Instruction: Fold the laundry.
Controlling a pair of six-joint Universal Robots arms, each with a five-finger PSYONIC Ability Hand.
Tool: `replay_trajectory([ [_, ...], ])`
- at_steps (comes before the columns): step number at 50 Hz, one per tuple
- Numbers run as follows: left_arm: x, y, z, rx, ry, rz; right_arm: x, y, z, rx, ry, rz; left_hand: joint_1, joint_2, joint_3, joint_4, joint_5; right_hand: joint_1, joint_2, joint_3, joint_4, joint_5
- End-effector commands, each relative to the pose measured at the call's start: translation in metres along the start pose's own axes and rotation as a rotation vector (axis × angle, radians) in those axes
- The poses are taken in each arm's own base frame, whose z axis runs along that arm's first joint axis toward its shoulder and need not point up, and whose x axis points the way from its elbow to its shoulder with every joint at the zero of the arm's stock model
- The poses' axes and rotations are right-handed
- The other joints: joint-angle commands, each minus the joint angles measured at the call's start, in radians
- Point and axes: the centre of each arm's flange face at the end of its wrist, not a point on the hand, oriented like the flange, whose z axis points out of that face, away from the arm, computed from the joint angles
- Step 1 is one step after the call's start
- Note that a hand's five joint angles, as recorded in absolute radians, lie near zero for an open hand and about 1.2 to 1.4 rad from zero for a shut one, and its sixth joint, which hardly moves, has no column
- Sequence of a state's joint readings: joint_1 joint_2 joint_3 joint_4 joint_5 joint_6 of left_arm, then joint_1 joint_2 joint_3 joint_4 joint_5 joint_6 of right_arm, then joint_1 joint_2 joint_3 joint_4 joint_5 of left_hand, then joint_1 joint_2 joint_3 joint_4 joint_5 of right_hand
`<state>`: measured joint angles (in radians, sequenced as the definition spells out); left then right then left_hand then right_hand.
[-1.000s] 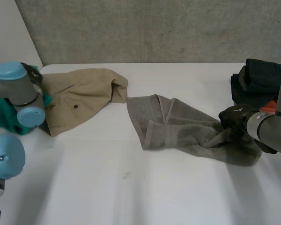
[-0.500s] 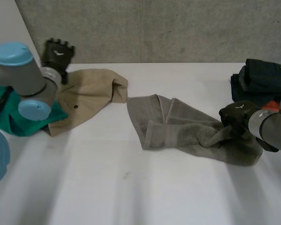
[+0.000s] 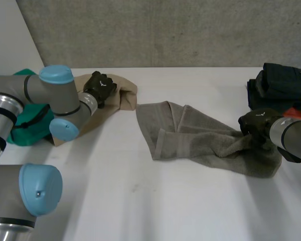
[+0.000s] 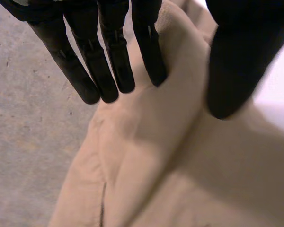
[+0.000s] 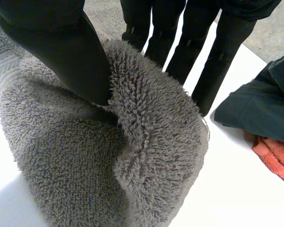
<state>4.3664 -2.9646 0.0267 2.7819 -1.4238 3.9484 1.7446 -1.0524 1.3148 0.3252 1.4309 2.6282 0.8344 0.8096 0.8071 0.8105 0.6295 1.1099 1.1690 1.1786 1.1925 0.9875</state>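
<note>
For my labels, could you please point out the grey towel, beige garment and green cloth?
grey towel (image 3: 200, 143): head view, its flat middle.
beige garment (image 3: 126, 98): head view, its folded end.
green cloth (image 3: 22, 134): head view, its lower part.

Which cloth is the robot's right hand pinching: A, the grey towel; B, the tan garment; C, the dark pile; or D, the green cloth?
A: in the right wrist view, the right hand pinches a raised fold of the grey towel.

White table (image 3: 165, 201): grey towel (image 3: 200, 143), tan garment (image 3: 126, 93)
</note>
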Motion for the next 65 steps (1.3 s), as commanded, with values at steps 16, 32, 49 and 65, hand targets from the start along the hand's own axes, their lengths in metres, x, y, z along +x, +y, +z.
replay_trajectory([
  [16, -0.122, 0.054, 0.016, -0.096, -0.595, 0.108, 0.008, 0.000, 0.000, 0.003, 0.011, 0.011, 0.562, 0.587, 0.589, 0.586, 0.592, 0.286, 0.227, 0.218, 0.204, 0.234],
  [32, -0.115, -0.030, -0.051, 0.063, -0.281, -0.365, -0.008, -0.015, -0.022, 0.027, -0.029, 0.005, -0.660, -0.635, -0.633, -0.636, -0.630, 0.286, 0.227, 0.218, 0.204, 0.234],
  [49, 0.084, -0.146, -0.159, 0.126, 0.314, -0.613, -0.052, -0.097, -0.135, 0.406, -0.161, -0.007, -0.660, -0.635, -0.633, -0.636, -0.630, 0.286, 0.227, 0.218, 0.204, 0.234],
  [65, 0.093, -0.145, -0.157, -0.114, 0.170, -0.594, -0.050, -0.087, -0.135, 0.380, -0.195, 0.039, 0.562, 0.587, 0.589, 0.586, 0.592, 0.286, 0.227, 0.218, 0.204, 0.234],
])
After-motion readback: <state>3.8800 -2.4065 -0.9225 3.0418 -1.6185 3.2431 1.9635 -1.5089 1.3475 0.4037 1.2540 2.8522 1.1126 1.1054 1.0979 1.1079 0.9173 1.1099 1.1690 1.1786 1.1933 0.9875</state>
